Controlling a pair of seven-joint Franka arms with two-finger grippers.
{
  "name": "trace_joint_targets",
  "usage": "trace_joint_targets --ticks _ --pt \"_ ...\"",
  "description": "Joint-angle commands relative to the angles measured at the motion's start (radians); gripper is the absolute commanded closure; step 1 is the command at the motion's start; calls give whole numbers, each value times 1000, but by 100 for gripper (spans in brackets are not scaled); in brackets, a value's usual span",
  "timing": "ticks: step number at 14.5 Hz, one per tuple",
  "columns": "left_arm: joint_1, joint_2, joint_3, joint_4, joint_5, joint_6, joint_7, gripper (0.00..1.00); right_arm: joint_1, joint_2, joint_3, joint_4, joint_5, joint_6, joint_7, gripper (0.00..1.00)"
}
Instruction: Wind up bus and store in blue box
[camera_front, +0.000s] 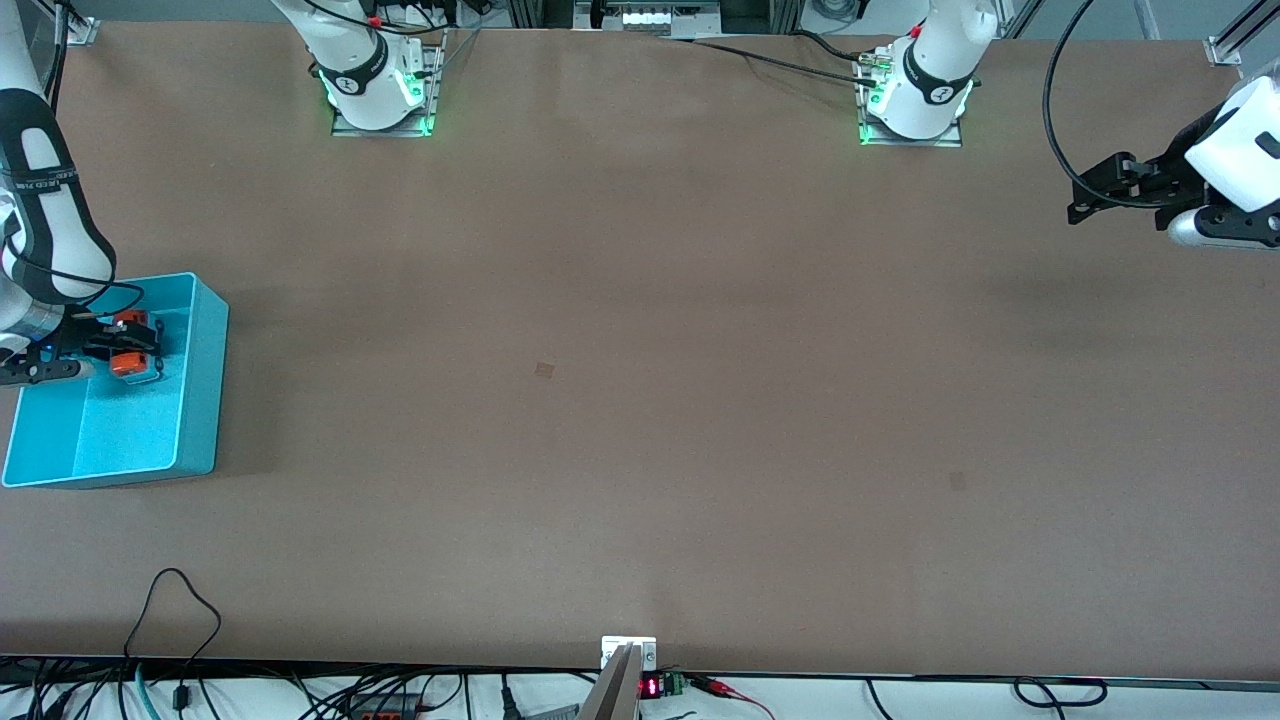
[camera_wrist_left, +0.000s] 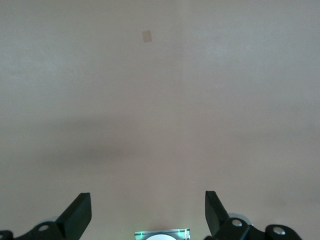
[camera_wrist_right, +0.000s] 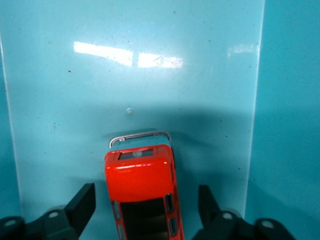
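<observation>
The bus (camera_wrist_right: 142, 192) lies inside the blue box (camera_front: 200, 400), on the box's floor, in the part of the box that is farther from the front camera. The box itself stands at the right arm's end of the table. So the storing part of the task looks nearly finished — the toy is already in its place.

The right gripper (camera_front: 125, 348) is down inside the blue box, directly over the bus. In the right wrist view its two fingers (camera_wrist_right: 82, 202) stand spread on both sides of the orange body, with a clear gap of turquoise floor between each finger and the toy. It has hold of nothing; the bus seems to rest on the floor of the box by itself. In my judgement this is the moment of release, and what is left for this arm is only to rise out of the box without touching its walls.

If the bus was wound up, the pictures cannot tell — no key or spring is visible.

The left gripper (camera_wrist_left: 147, 215) waits, well apart from the blue box, above the bare table at the left arm's end. Its fingers are wide apart and between them is only the brown surface, so it carries nothing.
</observation>
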Motion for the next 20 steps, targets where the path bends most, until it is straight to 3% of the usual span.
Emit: trace_joint_targets --ticks 1,5,7,9,12,15,16,19,20 --pt "3 8 1 22 -2 -15 3 0 -16 -5 14 16 -2 0 -13 0" --pt "2 8 1 22 -2 -17 4 0 -9 -109 27 16 -1 -17 -5 0" --pt "2 8 1 22 -2 -17 4 0 -3 -188 55 16 13 -108 -4 0" --pt "2 8 1 22 -2 -17 4 0 26 -274 64 16 83 -222 40 0" --pt "2 8 1 22 -2 -17 4 0 141 -388 47 55 81 -429 232 0" --pt "2 8 1 22 -2 -17 4 0 248 -426 46 210 15 -714 413 0" --pt "2 8 1 22 -2 -17 4 0 305 -436 43 244 -20 -770 465 0" --pt "3 8 1 22 -2 -17 4 0 469 -495 -52 255 -22 -847 550 0" --pt "3 8 1 22 -2 -17 6 0 484 -506 -55 258 -18 -873 550 0"
